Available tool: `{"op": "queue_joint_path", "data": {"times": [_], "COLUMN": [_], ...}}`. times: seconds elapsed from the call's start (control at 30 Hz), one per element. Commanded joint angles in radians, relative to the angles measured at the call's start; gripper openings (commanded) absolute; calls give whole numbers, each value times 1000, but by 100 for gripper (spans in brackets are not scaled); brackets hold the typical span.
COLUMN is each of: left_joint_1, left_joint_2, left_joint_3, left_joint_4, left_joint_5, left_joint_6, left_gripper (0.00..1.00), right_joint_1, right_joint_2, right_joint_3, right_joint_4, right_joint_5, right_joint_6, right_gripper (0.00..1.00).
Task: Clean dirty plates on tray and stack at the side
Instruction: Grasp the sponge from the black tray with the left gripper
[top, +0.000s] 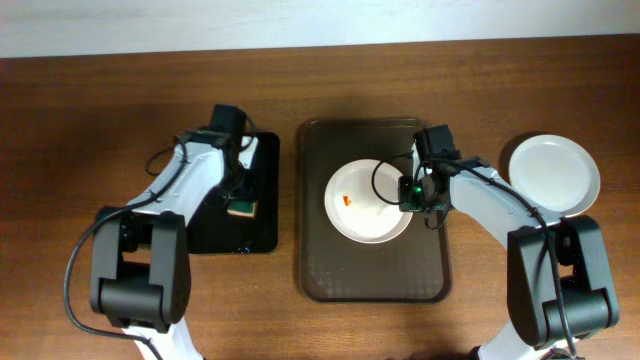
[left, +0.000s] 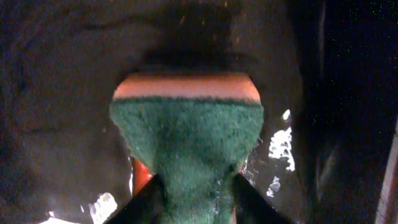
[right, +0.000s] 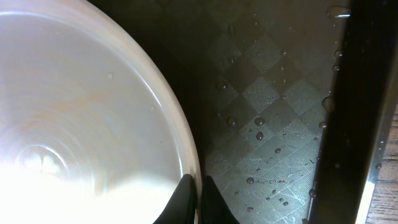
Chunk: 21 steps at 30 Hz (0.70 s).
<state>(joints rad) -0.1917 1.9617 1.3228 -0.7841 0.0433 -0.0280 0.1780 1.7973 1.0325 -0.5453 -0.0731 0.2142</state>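
A white plate (top: 368, 202) with a small orange-red smear (top: 346, 199) lies on the brown tray (top: 325, 275). My right gripper (top: 411, 192) is shut on this plate's right rim; the right wrist view shows the two fingers (right: 199, 202) pinching the rim (right: 180, 143) over the wet tray floor (right: 267, 124). A clean white plate (top: 554, 175) rests on the table at the right. My left gripper (top: 241, 203) is over the black tray (top: 262, 225), shut on a green and orange sponge (left: 186, 134). A third plate is not in view.
The black tray sits left of the brown tray with a narrow gap between them. The brown tray's floor holds water drops, and its raised rim (right: 348, 124) runs close to the right of the gripped plate.
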Motion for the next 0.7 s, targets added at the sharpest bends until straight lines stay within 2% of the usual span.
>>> {"op": "queue_joint_path", "data": {"times": [0.0,0.27,0.5,0.6,0.67], "left_joint_1": [-5,-4,-4,-3,-4], "left_joint_2": [3,-9,47,32,14], "left_joint_3": [-47,48,-9,26,114], "left_joint_4": [29,-83,2,-54,-131], "left_joint_5": [-23,-29,-66,-61,16], "left_joint_6": [3,-12,-20,-55,-61], "left_gripper": [0,0,0,0,0], "right_joint_1": [-2,-2,-2,-2,-2], "right_joint_2": [30,30,31,31,31], "right_joint_3": [-14,-14,-14,-14,-14], "right_joint_4": [-15,-16,-9,-15,-15], "right_joint_5": [20,21,20,19,20], "right_joint_6": [4,0,-33,-11,-11], "right_gripper": [4,4,4,4,4]}}
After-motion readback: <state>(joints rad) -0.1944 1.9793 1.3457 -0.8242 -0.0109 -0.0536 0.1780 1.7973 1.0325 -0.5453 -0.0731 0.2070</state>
